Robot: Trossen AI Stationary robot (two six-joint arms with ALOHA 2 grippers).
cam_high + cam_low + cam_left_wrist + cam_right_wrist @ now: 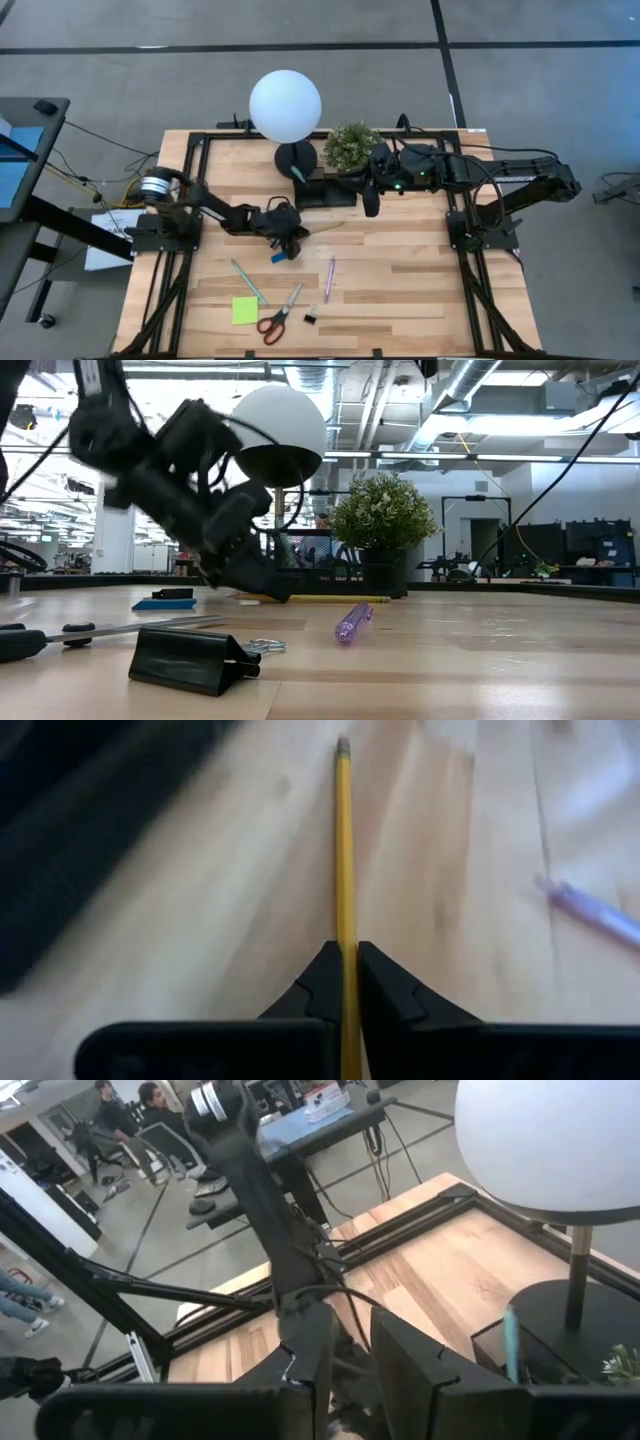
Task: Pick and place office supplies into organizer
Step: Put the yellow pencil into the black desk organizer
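Office supplies are lying spread over the wooden table [400, 290]. Nearest the front edge, the red-handled scissors [277, 314] are resting beside the lime-green sticky pad [244, 310], with a black binder clip [310, 318] just to their right. A little farther back, the teal pen [247, 280] and the purple pen [329, 277] are lying well apart, and the small blue eraser [279, 258] is sitting just in front of the left gripper [296, 240]. That gripper is pressing low over the table with its fingers [320, 985] clamped tight on the yellow pencil [345, 870], which is reaching out ahead along the wood. Farther back, the black organizer [325, 188] is standing between the lamp's round base [295, 158] and the potted plant [352, 143], with a teal pen [298, 174] leaning at its corner. The right gripper [371, 200] is hanging above the organizer's right end, its jaws standing slightly apart and holding nothing.
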